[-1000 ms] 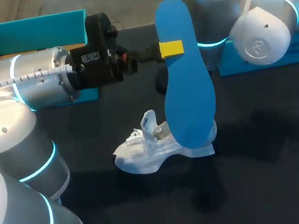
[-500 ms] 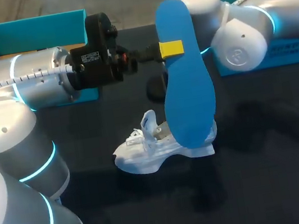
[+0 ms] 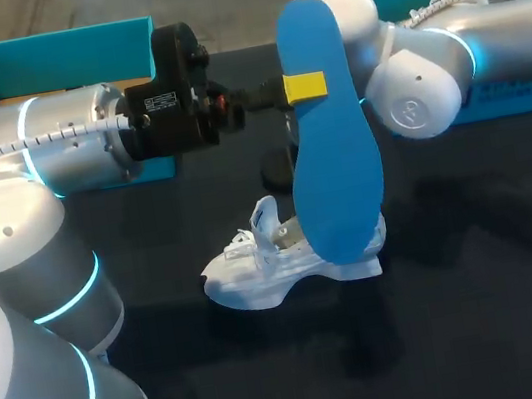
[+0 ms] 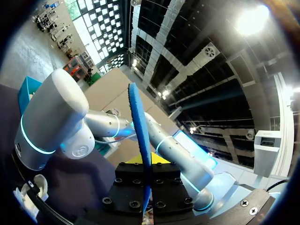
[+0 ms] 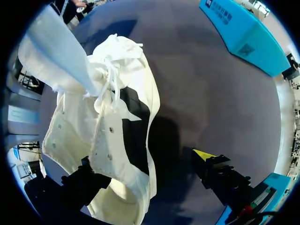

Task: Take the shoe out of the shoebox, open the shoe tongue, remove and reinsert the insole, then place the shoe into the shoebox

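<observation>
Right arm (image 3: 412, 100) lower, nearer shoe (image 3: 275, 259)

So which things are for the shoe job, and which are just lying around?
For the job:
- blue insole, pinched in the left hand
- white shoe, lying below the insole
- teal shoebox at the far left
- second teal shoebox at the far right

Just lying about:
- nothing that I can see
</observation>
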You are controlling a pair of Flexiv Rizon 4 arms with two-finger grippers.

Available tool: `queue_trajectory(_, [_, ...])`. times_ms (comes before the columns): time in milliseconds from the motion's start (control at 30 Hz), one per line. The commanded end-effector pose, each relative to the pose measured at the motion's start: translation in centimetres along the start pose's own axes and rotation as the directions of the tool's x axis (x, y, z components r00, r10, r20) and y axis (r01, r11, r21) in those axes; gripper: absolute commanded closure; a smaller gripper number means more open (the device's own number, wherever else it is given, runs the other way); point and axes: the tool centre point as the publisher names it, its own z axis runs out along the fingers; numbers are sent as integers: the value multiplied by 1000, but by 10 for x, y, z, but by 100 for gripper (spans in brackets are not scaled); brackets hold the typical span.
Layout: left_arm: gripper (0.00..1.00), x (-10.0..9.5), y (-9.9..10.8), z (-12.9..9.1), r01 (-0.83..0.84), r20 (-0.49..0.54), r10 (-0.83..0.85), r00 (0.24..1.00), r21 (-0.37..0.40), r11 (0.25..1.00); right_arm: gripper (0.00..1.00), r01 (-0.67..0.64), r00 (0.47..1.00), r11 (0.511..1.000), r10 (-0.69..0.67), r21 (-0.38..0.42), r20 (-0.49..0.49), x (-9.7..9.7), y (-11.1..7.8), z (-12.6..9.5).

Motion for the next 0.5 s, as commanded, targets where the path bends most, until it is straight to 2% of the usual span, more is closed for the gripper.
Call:
queue_trajectory(33, [100,-1,-1,2,0,-2,0,1000,2,1000,0,-10,1000,1000,10,3,1,3,-1,2])
queue_trajectory(67, [100,-1,-1,2,0,-2,0,1000,2,1000,0,-12,1000,1000,12,2,-1,3,-1,2])
queue_trajectory(133, [100,-1,-1,2,0,-2,0,1000,2,1000,9,-16,1000,1000,16,2,-3,3,-1,2])
queue_trajectory(200, [100,-1,-1,2,0,-2,0,1000,2,1000,33,-17,1000,1000,17,4,-5,3,-1,2])
queue_trajectory(233, [100,-1,-1,2,0,-2,0,1000,2,1000,53,-17,1000,1000,17,6,-6,3,-1,1])
queue_trajectory(267, [100,-1,-1,2,0,-2,0,1000,2,1000,58,-16,1000,1000,16,6,-6,4,-1,0])
queue_trajectory(300, [100,-1,-1,2,0,-2,0,1000,2,1000,67,-15,1000,1000,15,7,-5,4,0,-1])
queue_trajectory(500, [100,-1,-1,2,0,-2,0,1000,2,1000,95,-11,1000,1000,12,11,-23,9,0,4])
